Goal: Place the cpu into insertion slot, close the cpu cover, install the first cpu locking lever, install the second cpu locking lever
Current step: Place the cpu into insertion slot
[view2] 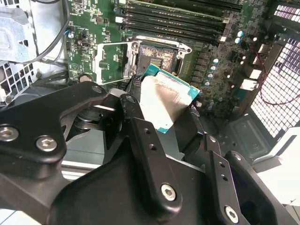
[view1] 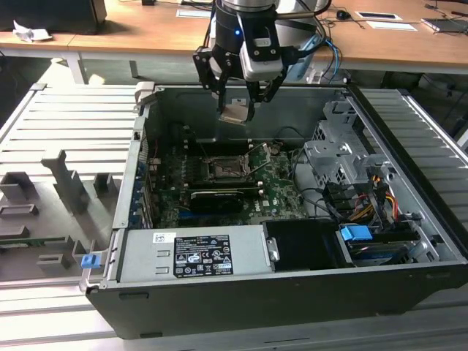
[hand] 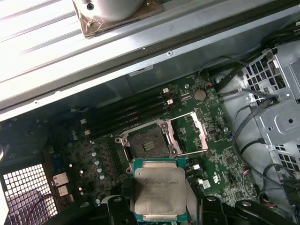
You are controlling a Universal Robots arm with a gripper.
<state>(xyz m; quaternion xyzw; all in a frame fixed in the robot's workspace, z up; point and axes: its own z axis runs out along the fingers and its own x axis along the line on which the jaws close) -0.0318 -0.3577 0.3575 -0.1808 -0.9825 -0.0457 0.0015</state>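
Note:
My gripper (view1: 235, 110) hangs above the open computer case, shut on the cpu (view1: 236, 112), a flat silvery square with a green edge. In both wrist views the cpu (hand: 159, 190) (view2: 166, 103) sits between the black fingers (view2: 140, 126), tilted and well above the board. The insertion slot (view1: 227, 170) (hand: 149, 143) (view2: 157, 56) is a black square socket in the green motherboard, lying bare below the cpu. The cpu cover (hand: 203, 135) (view2: 129, 60), a thin grey frame, is swung open to one side of the socket.
Memory sticks (hand: 126, 112) run along one side of the socket and a long black card (view1: 216, 197) lies along the other. A grey power supply (view1: 194, 252) fills the case's front. Drive cage (view1: 344, 157) and cables (view1: 365, 201) stand at the exterior view's right.

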